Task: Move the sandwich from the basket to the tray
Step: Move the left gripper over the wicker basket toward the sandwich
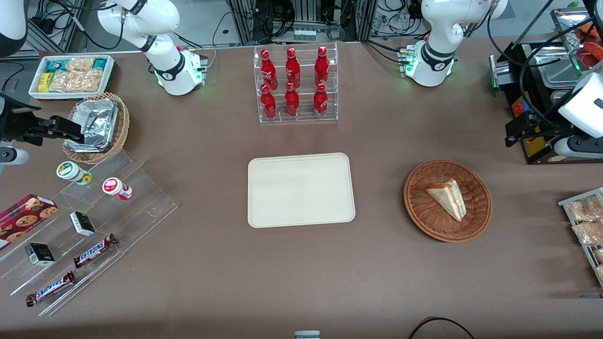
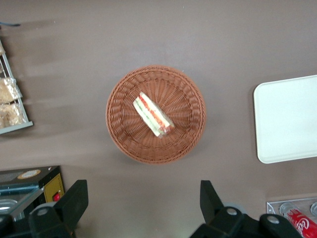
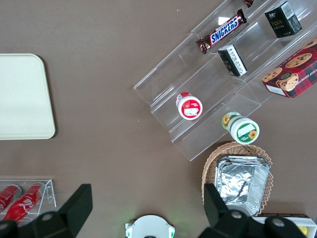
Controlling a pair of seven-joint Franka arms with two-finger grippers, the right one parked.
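The sandwich [image 1: 448, 198] is lying on its side in the basket [image 1: 473, 222], with the red and green filling edge showing. The basket is sitting on the table [image 1: 301, 273], beside the tray [image 1: 264, 212] and apart from it, toward the working arm's end. The gripper [image 2: 143, 203] is hovering high above the table near the basket, with its fingers [image 2: 74, 198] spread wide and holding nothing.

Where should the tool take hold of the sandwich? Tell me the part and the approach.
Probably from above, fingers across the sandwich on its two flat bread faces near mid-length. The wedge lies alone in the shallow basket, which leaves room. The open tool is high above the basket's edge.
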